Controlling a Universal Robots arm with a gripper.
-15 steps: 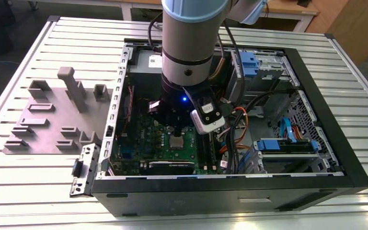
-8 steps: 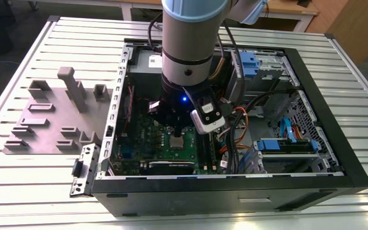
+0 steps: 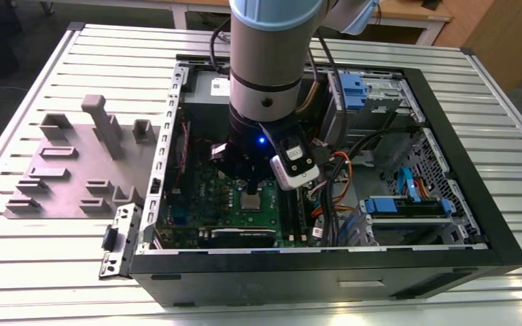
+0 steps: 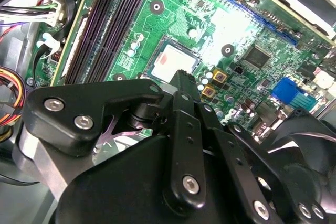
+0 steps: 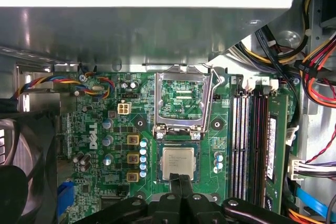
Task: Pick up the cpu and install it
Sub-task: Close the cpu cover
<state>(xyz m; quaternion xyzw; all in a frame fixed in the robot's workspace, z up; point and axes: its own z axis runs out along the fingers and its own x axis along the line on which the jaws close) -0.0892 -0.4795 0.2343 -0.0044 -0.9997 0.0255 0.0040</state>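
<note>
Okay, so the arm [image 3: 266,61] drops almost straight down from above into the open computer case [image 3: 334,285], which lies flat on the slatted metal counter [image 3: 25,272]. The wrist is pretty much vertical, so the gripper [image 5: 181,178] points down at the green motherboard [image 5: 219,103].

In both wrist views its fingers look pinched together with nothing between them. The tips sit right at one edge of the cpu [image 5: 177,162]; I honestly can't tell if they touch it.

The cpu is lying flat in its socket, silvery top facing up. The metal socket frame [image 5: 158,100] is flipped open and stands up just beside it. The memory slots [image 5: 247,140] run along one side of the socket, and a black fan [image 5: 26,166] sits further off on the other side.

On the exterior view's left, outside the case, there's a grey fixture block [image 3: 71,176] with posts and pockets sitting on the counter, well apart from the arm.
</note>
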